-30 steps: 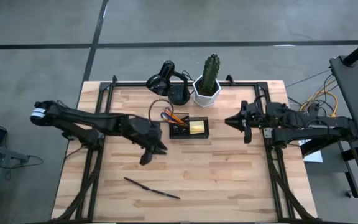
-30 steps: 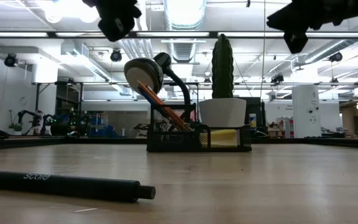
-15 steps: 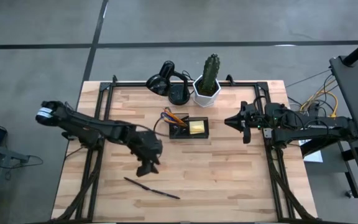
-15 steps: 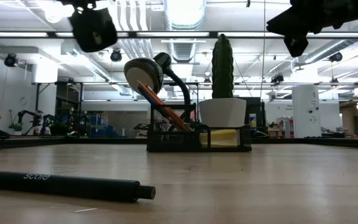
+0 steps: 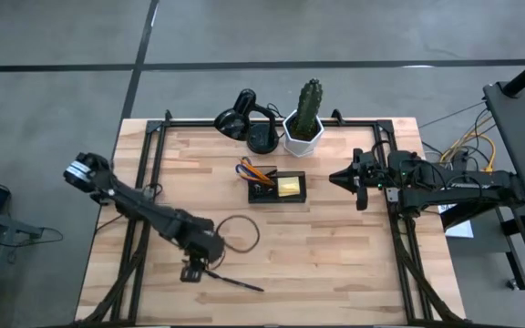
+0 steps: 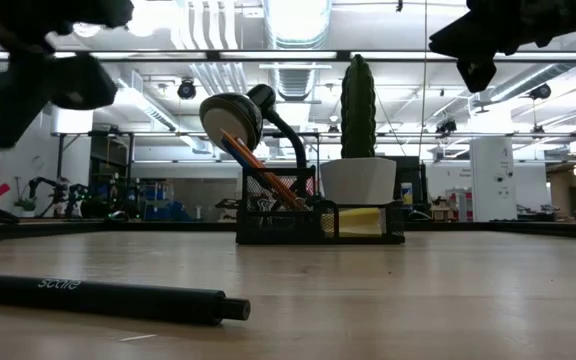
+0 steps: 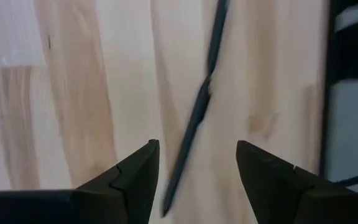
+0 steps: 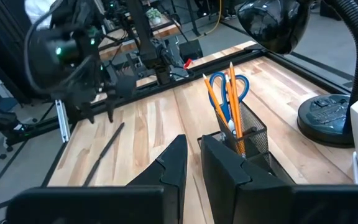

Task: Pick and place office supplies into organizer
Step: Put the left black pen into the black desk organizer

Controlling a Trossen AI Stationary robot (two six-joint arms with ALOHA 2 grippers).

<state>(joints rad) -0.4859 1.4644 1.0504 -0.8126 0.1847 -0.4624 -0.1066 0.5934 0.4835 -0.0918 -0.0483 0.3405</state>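
A thin dark pen [image 5: 235, 281] lies flat on the wooden table near its front edge, long and close in the low view [image 6: 98, 297]. My left gripper [image 5: 192, 271] hangs over the pen's left end, pointing down and open. In the left wrist view its fingers [image 7: 197, 168] stand on either side of the pen [image 7: 199, 109] without touching it. The black organizer [image 5: 277, 188] stands mid-table with orange pencils [image 5: 249, 170] and blue-handled scissors [image 8: 236, 84] upright in one compartment and a yellow sticky-note pad [image 5: 289, 187] in the other. My right gripper [image 5: 340, 176] waits shut to the organizer's right.
A black desk lamp [image 5: 244, 117] and a white pot with a cactus [image 5: 306, 128] stand behind the organizer at the far edge. A loop of thin cable [image 5: 240, 233] hangs by my left arm. A dark metal frame [image 5: 144, 155] runs along the table's sides.
My left gripper has gone from beside the organizer's left side toward the table's near edge and somewhat left, coming down over the pen's left end and tipping until it points down. The pen and the organizer have stayed where they were.
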